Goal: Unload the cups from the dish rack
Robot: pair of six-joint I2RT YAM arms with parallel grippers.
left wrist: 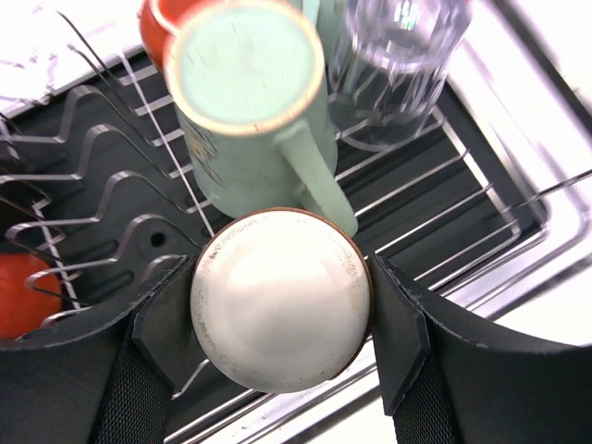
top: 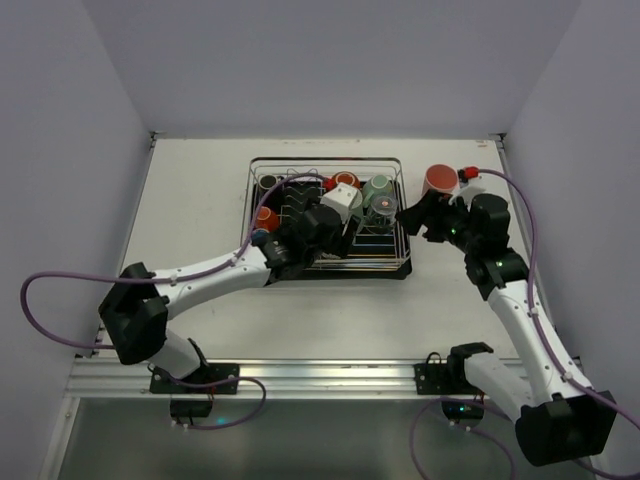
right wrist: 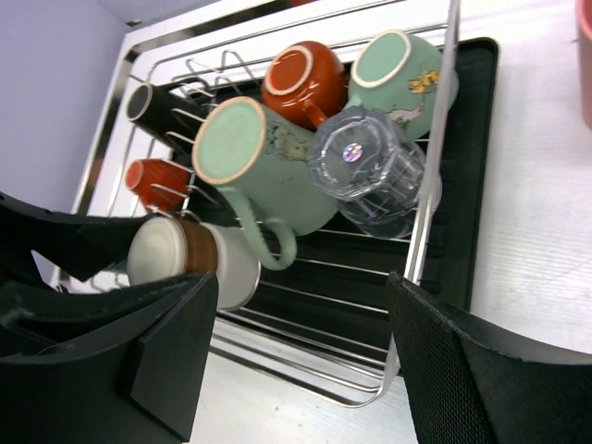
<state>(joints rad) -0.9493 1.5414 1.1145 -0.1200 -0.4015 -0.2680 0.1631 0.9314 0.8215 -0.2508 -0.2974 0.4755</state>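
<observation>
The dish rack (top: pixel 256 166) stands mid-table on its black tray. My left gripper (top: pixel 337 208) reaches into it and is shut on a cream cup (top: pixel 343 197). In the left wrist view the cup's round base (left wrist: pixel 280 298) fills the gap between both pads. A mint-green mug (left wrist: pixel 254 111) and a clear glass (left wrist: pixel 398 65) lie just beyond it. My right gripper (top: pixel 413 217) is open and empty at the rack's right edge. Its view shows the cream cup (right wrist: pixel 199 259), a mint mug (right wrist: pixel 259 166), an orange cup (right wrist: pixel 301 79), a second mint mug (right wrist: pixel 402 69), the glass (right wrist: pixel 370 171) and a black cup (right wrist: pixel 162 111).
A red-orange cup (top: pixel 440 182) stands on the table right of the rack, behind my right gripper. A small orange cup (right wrist: pixel 153 176) sits among the zigzag dividers at the rack's left. White walls close the table at the back and sides.
</observation>
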